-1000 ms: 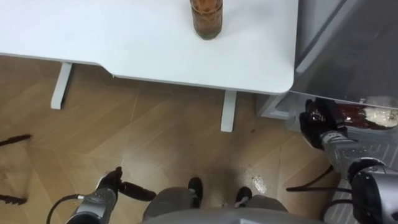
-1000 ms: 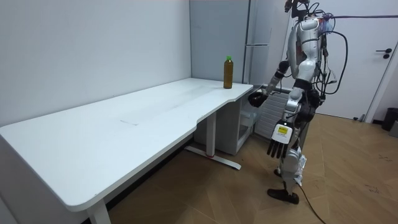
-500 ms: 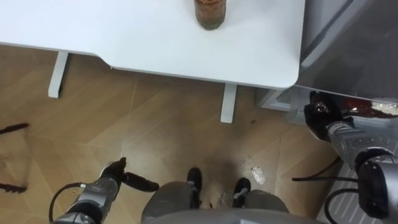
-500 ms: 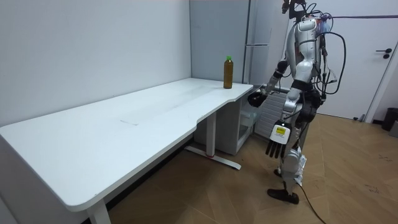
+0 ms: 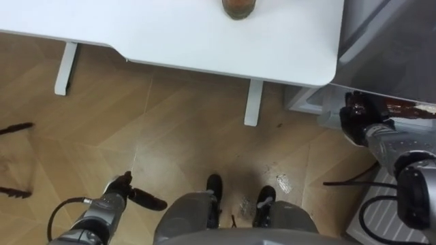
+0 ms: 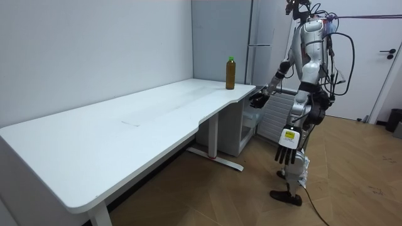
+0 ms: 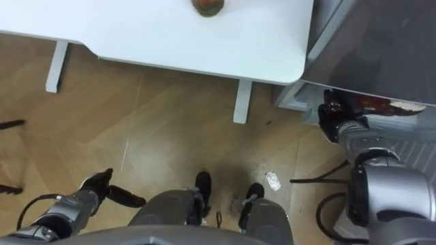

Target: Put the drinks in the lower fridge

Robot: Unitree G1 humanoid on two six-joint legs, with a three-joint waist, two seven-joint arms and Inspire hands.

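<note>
Right hand [image 5: 355,121]: curled round brown bottle [image 5: 402,107], at fridge [image 5: 388,41]. Left hand [image 5: 121,194]: slack, empty. Second bottle [image 5: 238,7]: on desk [image 5: 170,34], pending.

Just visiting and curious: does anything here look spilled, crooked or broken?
One thing: a pale speckled patch on the wooden floor by the robot's feet. It could be a small spill or a scuff; I cannot tell which. The bottle stands upright on the table.

Silver-grey humanoid frame, black robot hand [image 6: 286,152] with white-and-yellow tag, dark looping cables
</note>
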